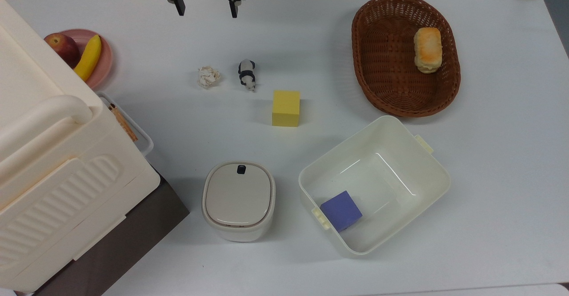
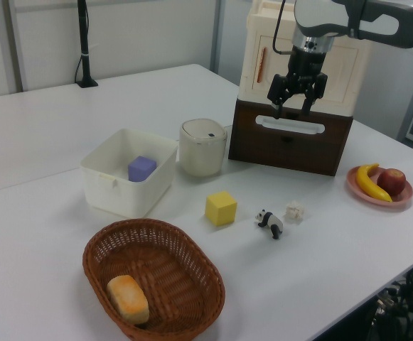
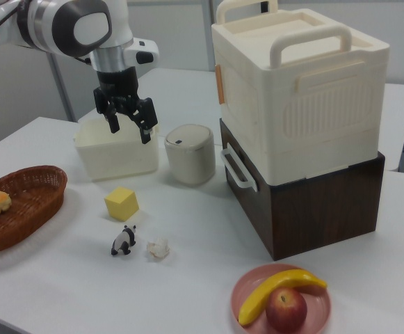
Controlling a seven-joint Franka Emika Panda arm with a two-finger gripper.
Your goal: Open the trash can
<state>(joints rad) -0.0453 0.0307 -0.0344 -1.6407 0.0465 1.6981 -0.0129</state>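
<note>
Nothing yet touched the trash can [image 1: 238,200], lid shut, low centre in the top view. At that frame's upper edge the gripper [image 1: 206,8] hung empty, fingers spread, presumably to press the dark button [image 1: 241,169].

I stand in a robotics lab: my arm [image 3: 62,24] reaches over a plain white worktop [image 1: 498,162] set with toy props, a black camera pole [image 2: 84,42] clamped at its edge, bare partition walls behind
</note>
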